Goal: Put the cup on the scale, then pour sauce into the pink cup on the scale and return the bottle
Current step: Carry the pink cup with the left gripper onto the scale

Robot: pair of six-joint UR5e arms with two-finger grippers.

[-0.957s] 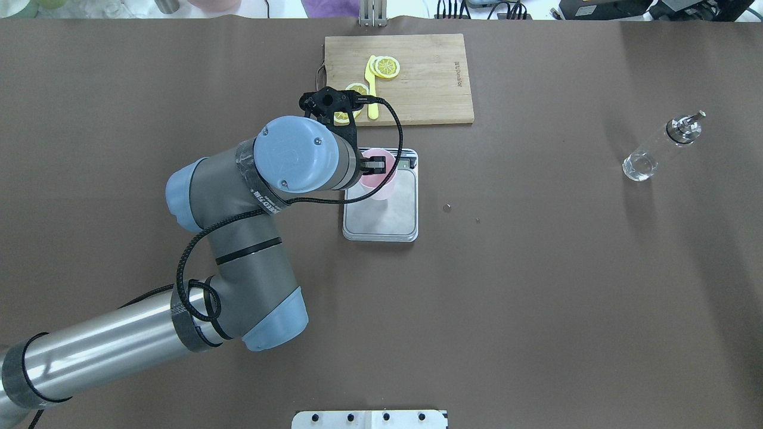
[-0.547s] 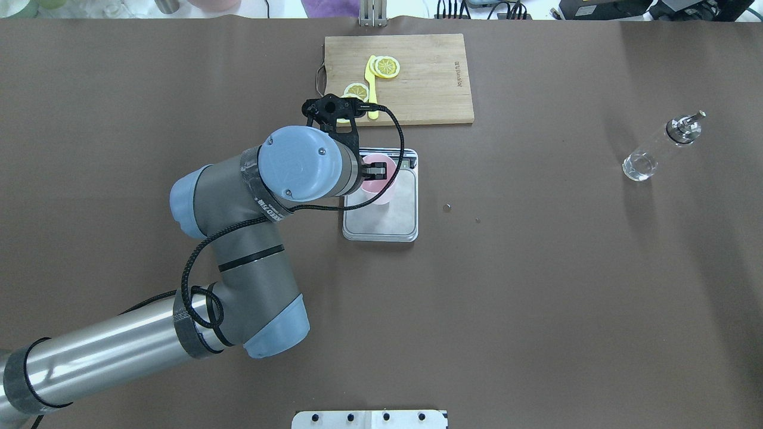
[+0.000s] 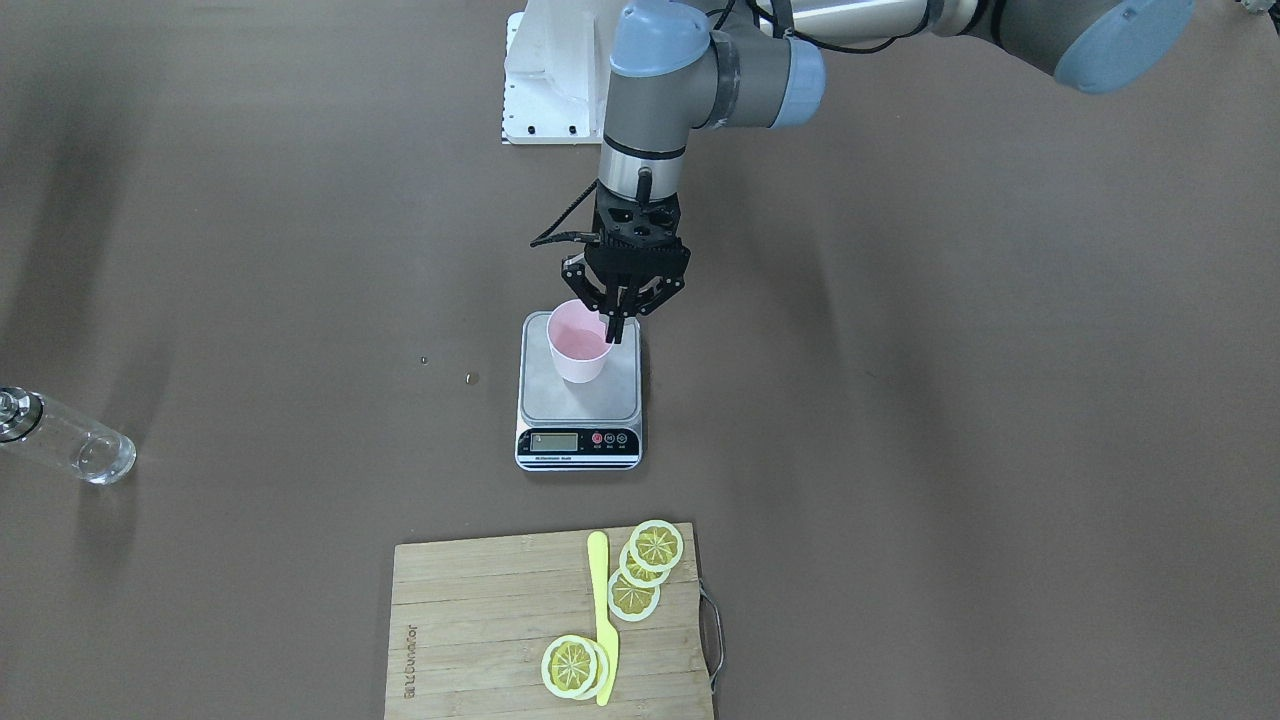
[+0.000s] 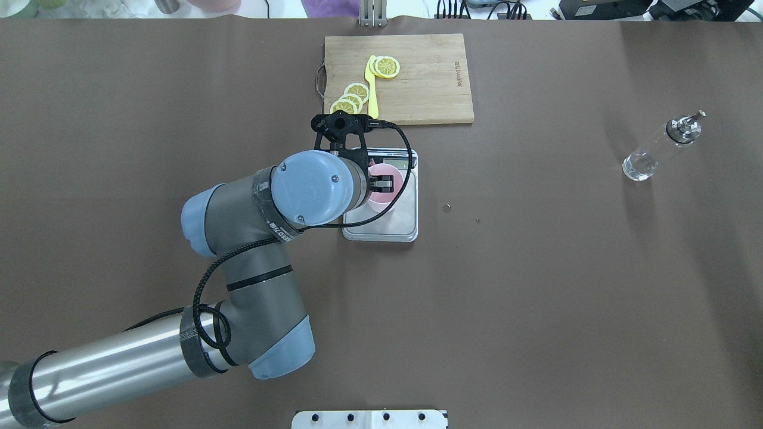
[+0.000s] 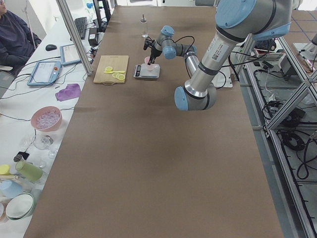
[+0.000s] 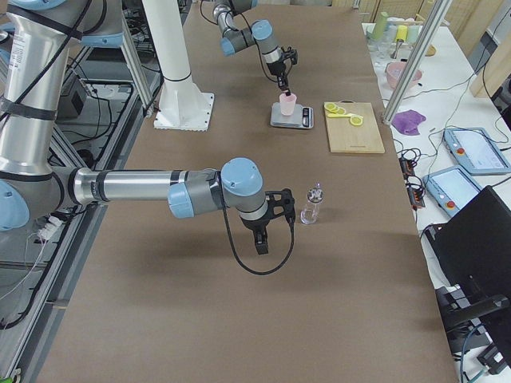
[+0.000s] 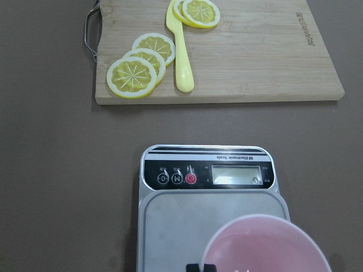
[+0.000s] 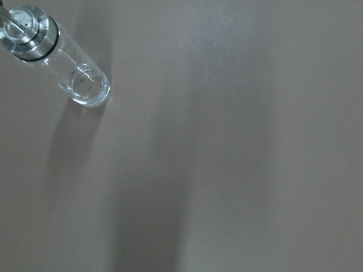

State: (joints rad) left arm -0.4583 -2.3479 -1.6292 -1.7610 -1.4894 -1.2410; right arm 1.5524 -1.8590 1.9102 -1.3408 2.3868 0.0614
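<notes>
Pink plastic is pinched at the rim by the left gripper (image 3: 612,328): the cup (image 3: 578,355) is held upright over the platform of the scale (image 3: 580,402), contact not discernible. The bottle (image 3: 68,444) is stood well apart on the surface (image 3: 900,400), beside the right gripper (image 6: 286,206), whose opening cannot be told.

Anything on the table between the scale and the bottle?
Nearly bare: in the overhead view only two tiny specks lie on the table, both near the scale, none close to the bottle.

pink cup (image 3: 578,355) upright on scale (image 3: 612,396), bottle (image 3: 75,447) apart
</notes>
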